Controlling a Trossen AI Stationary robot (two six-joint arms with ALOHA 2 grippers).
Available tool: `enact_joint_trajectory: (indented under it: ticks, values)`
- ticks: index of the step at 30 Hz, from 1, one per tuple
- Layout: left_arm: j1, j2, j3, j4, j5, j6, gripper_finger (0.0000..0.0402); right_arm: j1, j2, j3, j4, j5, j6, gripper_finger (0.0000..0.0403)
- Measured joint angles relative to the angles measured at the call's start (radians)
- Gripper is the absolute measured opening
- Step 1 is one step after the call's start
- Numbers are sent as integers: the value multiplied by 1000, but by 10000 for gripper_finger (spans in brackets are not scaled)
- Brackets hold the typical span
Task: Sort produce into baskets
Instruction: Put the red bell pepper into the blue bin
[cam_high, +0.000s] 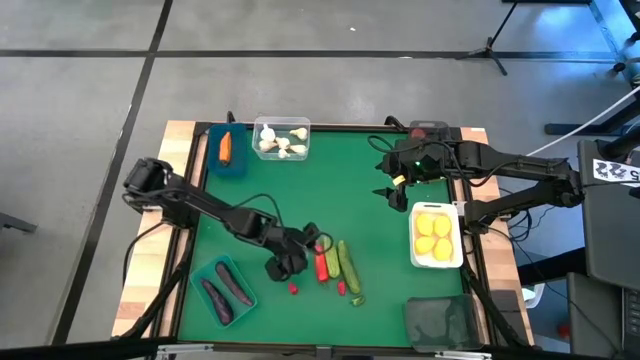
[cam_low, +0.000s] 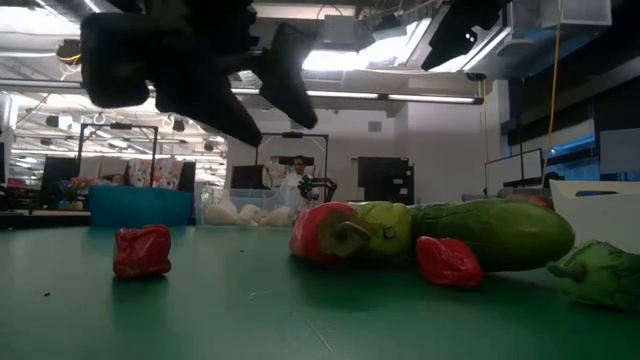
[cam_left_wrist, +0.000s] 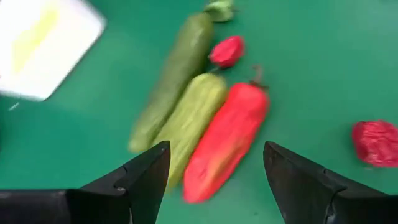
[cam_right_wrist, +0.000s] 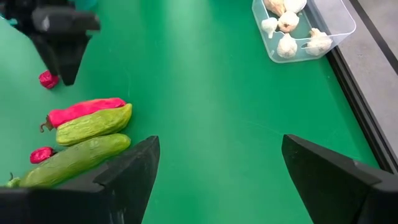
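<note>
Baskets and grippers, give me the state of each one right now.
Left gripper: open, empty, above the red pepper.
Right gripper: open, empty.
White basket: holds lemons.
Clear basket: holds garlic.
Blue basket: holds a carrot.

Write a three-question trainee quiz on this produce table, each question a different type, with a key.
1. True or false: the left pincer is shut on the long red pepper.
2. Multiple choice: what lies in the white basket? A) garlic B) lemons C) eggplants
3. Fill in: the orange carrot lies in the ____ basket, which stands beside the clear basket of garlic.

Key
1. False: in the left wrist view its fingers are spread open above the pepper.
2. B, the lemons.
3. Blue.
</note>
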Motion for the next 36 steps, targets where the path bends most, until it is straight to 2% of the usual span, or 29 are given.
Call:
enact_joint_trajectory:
  ticks: [3,9,24,36]
  values:
    - [-1,43,26,-44,35,62,253,0,0,0,-1,0,2,335]
    - [6,94,44,-45,31,233,251,0,0,0,0,0,2,335]
    - [33,177,61,-21,50,384,237,0,0,0,-2,0,2,335]
    - [62,240,63,33,73,417,237,0,0,0,-5,0,2,335]
